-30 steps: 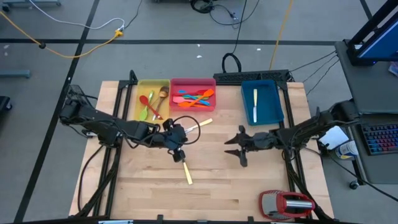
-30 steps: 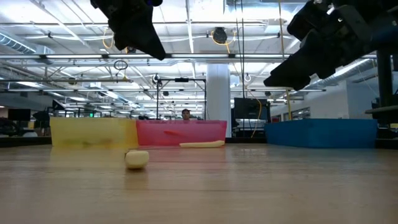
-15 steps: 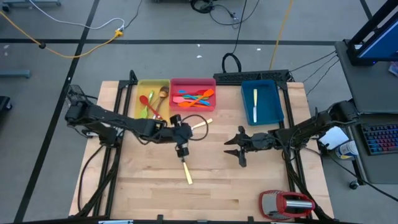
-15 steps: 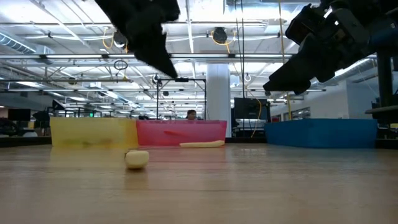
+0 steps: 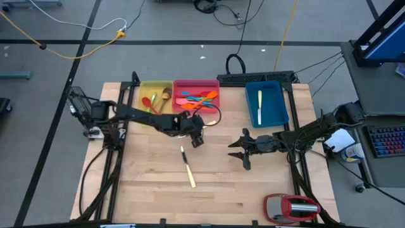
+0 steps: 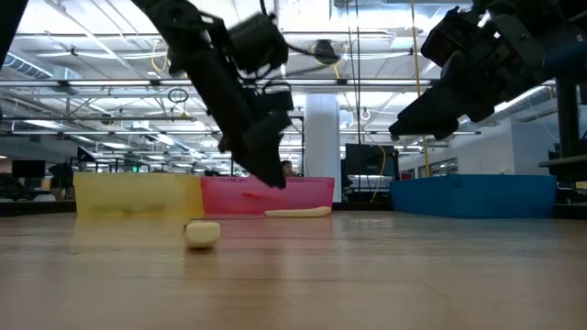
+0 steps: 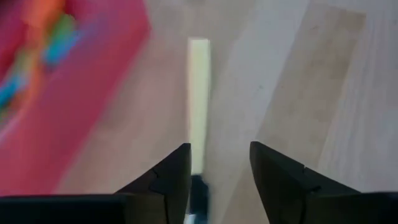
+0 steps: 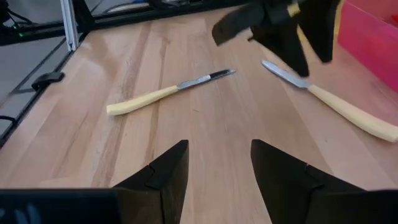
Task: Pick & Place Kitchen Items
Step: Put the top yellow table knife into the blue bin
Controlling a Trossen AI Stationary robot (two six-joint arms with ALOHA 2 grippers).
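Nearest, a cream-handled knife (image 5: 187,168) lies loose on the wooden tabletop (image 5: 221,190). The left tool (image 5: 197,140) has moved off it towards the second cream-handled knife (image 5: 207,125) beside the pink plastic tray (image 5: 196,84), its fingers now parted and empty, likely lining up a pick. The right tool (image 5: 235,149) hovers unclenched, empty. Nothing blocks the approach.

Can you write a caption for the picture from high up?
Left gripper reaches over a cream-handled knife beside the pink tray; right gripper waits, open.
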